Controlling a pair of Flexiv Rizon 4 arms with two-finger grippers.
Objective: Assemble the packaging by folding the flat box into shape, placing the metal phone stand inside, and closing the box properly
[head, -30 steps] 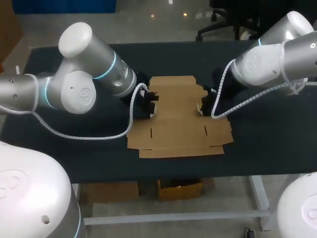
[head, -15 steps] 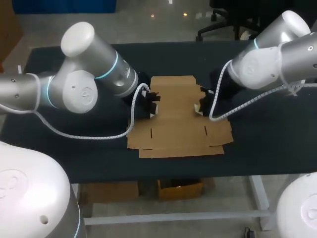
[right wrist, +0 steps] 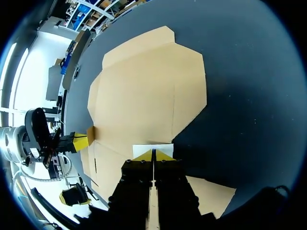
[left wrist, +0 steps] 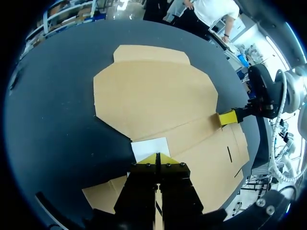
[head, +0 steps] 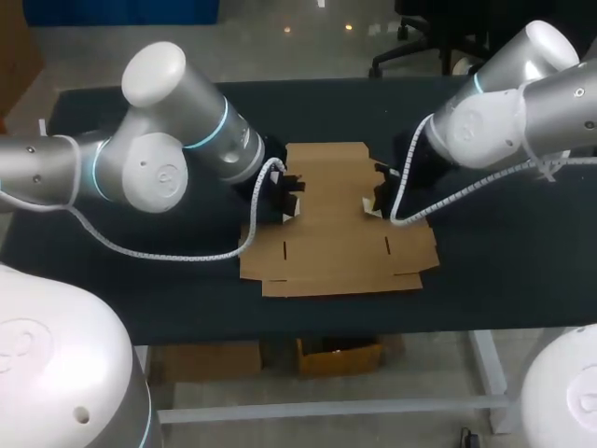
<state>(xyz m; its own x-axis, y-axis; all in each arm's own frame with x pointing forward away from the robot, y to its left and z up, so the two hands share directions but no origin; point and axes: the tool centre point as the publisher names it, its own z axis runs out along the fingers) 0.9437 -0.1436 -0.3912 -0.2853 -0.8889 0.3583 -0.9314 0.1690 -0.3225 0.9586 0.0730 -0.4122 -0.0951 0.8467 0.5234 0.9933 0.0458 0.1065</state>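
The flat cardboard box (head: 336, 224) is lying unfolded mid-table (head: 504, 252), brown, creased and slotted. The left gripper (left wrist: 157, 158) and right gripper (right wrist: 153, 154), fingertips pressed together, are touching its opposite side flaps, each apparently turned up, showing white.

**Table** (head: 485, 271): rectangular, with a flat matte black top whose long sides run across the head view. In both wrist views the same dark top spreads on all sides.
**Table frame** (head: 487, 364): pale metal legs, joined by a low crossbar (head: 326, 408) under the near edge.
**Under the table:** an open cardboard box (head: 338, 355) and, beside it, a flatter brown carton (head: 207, 359).
**Floor** (head: 308, 56): smooth and grey, with small bright reflections of overhead lights (head: 349, 26).
**Beyond the far edge:** a black office chair on a star base (head: 410, 51), and a blue panel (head: 121, 11) at floor level.
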